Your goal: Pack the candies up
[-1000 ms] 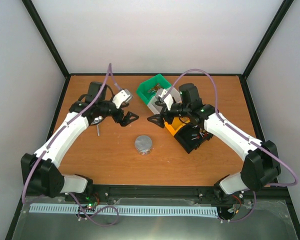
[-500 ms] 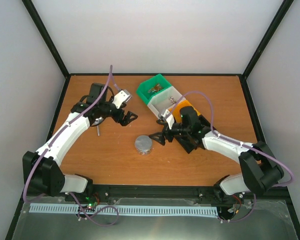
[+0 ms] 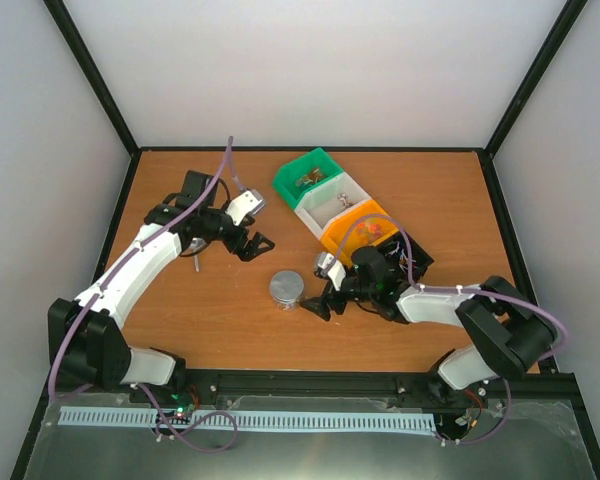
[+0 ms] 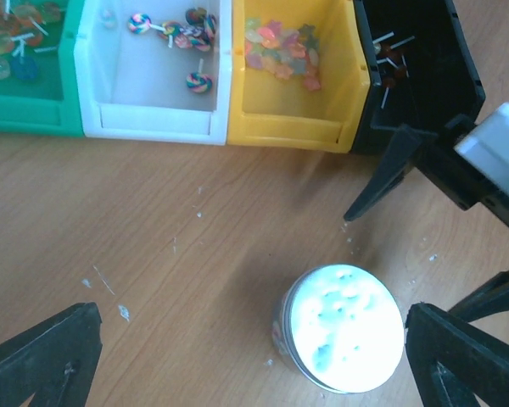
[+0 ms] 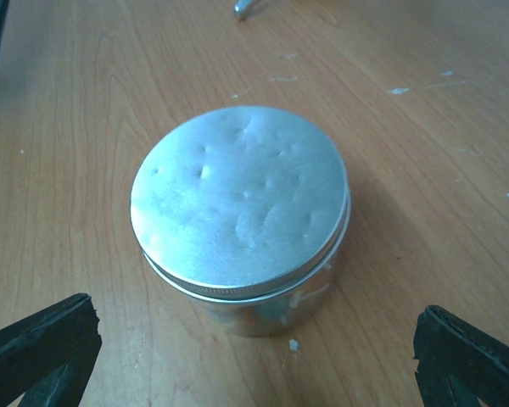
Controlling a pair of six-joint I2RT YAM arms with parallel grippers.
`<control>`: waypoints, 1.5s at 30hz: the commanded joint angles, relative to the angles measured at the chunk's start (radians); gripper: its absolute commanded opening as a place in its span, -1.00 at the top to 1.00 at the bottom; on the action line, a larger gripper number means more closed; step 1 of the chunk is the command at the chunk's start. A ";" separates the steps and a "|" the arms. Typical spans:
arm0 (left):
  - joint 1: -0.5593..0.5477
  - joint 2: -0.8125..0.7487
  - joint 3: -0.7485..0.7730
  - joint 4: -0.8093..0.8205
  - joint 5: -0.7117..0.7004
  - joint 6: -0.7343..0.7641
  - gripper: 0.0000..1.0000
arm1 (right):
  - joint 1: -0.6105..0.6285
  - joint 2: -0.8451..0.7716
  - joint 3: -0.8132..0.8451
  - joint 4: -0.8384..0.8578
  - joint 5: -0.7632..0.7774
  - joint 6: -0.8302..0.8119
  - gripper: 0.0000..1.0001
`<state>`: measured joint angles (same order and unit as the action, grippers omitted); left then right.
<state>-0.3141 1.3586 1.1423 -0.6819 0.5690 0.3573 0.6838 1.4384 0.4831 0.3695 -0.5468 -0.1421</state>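
Both my pincers stand spread wide with nothing in them. My left pincer hangs over bare wood toward the back left. My right pincer sits low, just beside the one round jar, which stands lid on between the two and touches neither. Bare wood shows all round the jar, and a broad strip runs from it to the near black edge of the surface.

Four bins stand side by side in a slanted row from back centre toward the right edge: green bin, white bin, orange bin, black bin. The candies lie inside all four, too many and too small to count.
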 commanded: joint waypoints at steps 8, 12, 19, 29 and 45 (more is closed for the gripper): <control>-0.003 -0.060 -0.053 -0.079 0.054 0.171 -0.99 | 0.077 0.203 -0.059 0.330 0.052 -0.123 -1.00; -0.049 -0.080 -0.095 -0.073 0.020 0.222 -0.98 | 0.096 0.282 -0.033 0.390 0.051 -0.131 -1.00; -0.123 -0.099 -0.120 -0.080 -0.032 0.262 -0.93 | 0.128 0.385 -0.009 0.468 0.078 -0.096 -1.00; -0.123 -0.190 -0.249 -0.089 0.024 0.399 -0.72 | 0.132 0.475 0.030 0.533 0.107 -0.103 -0.96; -0.236 -0.181 -0.404 0.039 -0.030 0.506 -0.23 | 0.132 0.486 0.049 0.518 0.053 -0.102 -0.49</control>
<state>-0.5190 1.1694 0.7563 -0.7120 0.5697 0.7956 0.8059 1.9198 0.5251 0.8803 -0.4812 -0.2432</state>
